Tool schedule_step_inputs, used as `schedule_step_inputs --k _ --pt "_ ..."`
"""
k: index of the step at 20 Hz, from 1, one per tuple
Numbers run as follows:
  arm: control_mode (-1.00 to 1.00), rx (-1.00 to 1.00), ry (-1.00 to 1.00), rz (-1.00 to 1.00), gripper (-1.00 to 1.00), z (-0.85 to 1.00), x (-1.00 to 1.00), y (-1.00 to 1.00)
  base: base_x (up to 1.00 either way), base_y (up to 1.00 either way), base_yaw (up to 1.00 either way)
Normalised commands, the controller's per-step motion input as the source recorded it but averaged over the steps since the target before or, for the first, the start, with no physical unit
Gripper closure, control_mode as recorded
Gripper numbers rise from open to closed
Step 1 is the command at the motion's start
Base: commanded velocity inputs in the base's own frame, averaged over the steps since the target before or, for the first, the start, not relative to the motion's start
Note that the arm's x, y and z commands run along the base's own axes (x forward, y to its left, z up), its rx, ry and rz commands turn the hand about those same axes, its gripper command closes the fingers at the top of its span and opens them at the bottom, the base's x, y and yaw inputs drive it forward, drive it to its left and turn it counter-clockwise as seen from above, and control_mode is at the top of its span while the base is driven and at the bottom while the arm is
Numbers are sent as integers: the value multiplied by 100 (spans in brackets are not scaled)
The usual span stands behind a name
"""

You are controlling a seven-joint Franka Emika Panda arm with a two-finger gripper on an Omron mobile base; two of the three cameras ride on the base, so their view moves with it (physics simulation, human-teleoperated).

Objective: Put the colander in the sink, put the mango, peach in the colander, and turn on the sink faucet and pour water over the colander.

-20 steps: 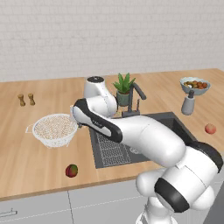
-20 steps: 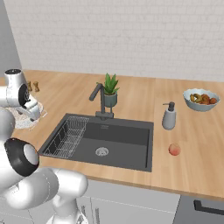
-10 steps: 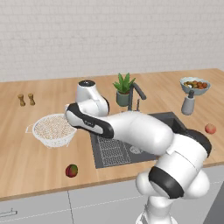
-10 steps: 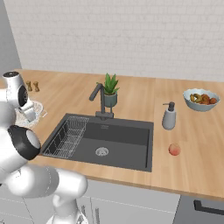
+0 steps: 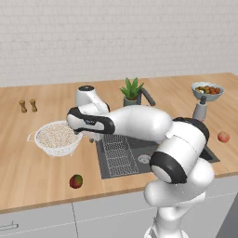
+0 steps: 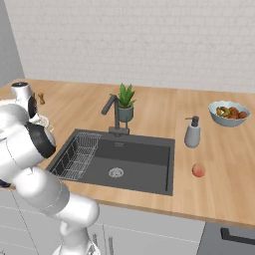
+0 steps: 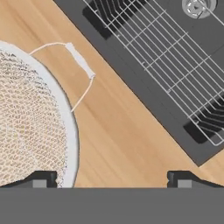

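- 2 dark fingertips [image 7: 43, 178] of the gripper [image 7: 111, 179] stand wide apart in the hand view, the jaws spread and pinching nothing: one tip sits over the colander's rim, the other over bare wood.
- From the left base view, the gripper [image 5: 87, 135] hangs low over the desk [image 5: 28, 167], right at the edge of the colander [image 5: 56, 137] nearest the sink [image 5: 139, 153].
- The colander rests upright on the desk, left of the sink and apart from it; in the hand view its wire side handle [image 7: 78, 61] points toward the basin's ribbed rack.
- The mango [image 5: 76, 181] lies on the desk in front of the colander, near the front edge, well apart from the jaws.
- The peach [image 6: 198, 170] lies on the desk just to the right of the sink, and in front of a grey soap dispenser [image 6: 192, 133].
- The sink faucet [image 6: 112, 112] stands behind the basin, spout angled to the left, with a small potted plant [image 6: 125, 102] just beside it.
- 1 grey-blue bowl of fruit [image 6: 228, 112] sits far right at the back of the desk.
- 2 small brown shakers [image 5: 28, 106] stand at the far left, behind the colander.
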Motion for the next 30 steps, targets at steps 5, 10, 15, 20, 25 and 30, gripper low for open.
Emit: schedule_step_inputs --k 5,10,15,20,25,30 --pt "-100 0 7 0 -100 -21 22 16 0 0 0" --pt "-100 -1 0 0 -100 -23 6 18 0 0 0" --pt "-100 -3 0 0 -100 -34 11 16 0 0 0" --pt "-100 0 -6 0 -100 -22 24 5 0 0 0" --pt "-100 0 -10 0 -100 -1 36 5 0 0 0" --pt "-100 -1 -1 0 -100 -45 4 5 0 0 0"
